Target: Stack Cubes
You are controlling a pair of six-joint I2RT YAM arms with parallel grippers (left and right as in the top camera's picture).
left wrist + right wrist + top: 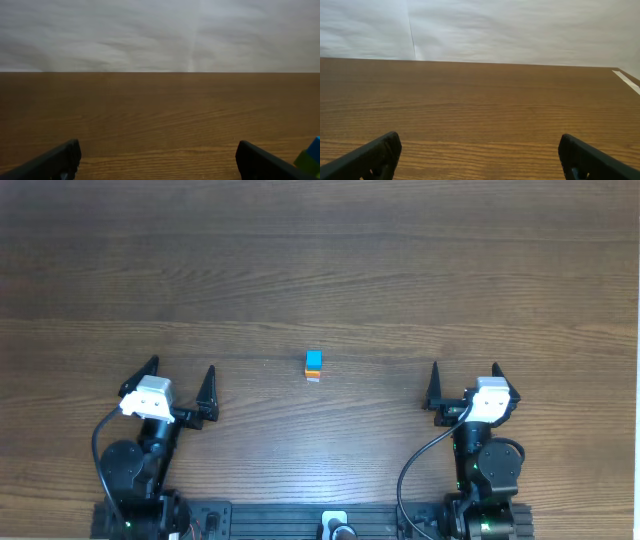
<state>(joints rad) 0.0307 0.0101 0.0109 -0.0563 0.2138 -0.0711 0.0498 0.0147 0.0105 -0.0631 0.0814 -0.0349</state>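
1. Top view puts the cube stack near the middle of the tabletop. A blue cube sits squarely on an orange cube. A pale sliver at the foot is too small to identify.
2. Left arm stands at 8 o'clock of the stack. The left jaws are spread wide with nothing between them, and the stack is well apart from them, between 2 and 3 o'clock.
3. Right arm mirrors it at 4 o'clock. The right jaws are likewise apart and empty, with the stack between 9 and 10 o'clock.
4. Stacking looks finished, judging from this. Both arms sit back by their bases, probably so nothing brushes the tower.
5. Left wrist view catches a blue corner of the stack at its edge, beyond one finger and not touching it.
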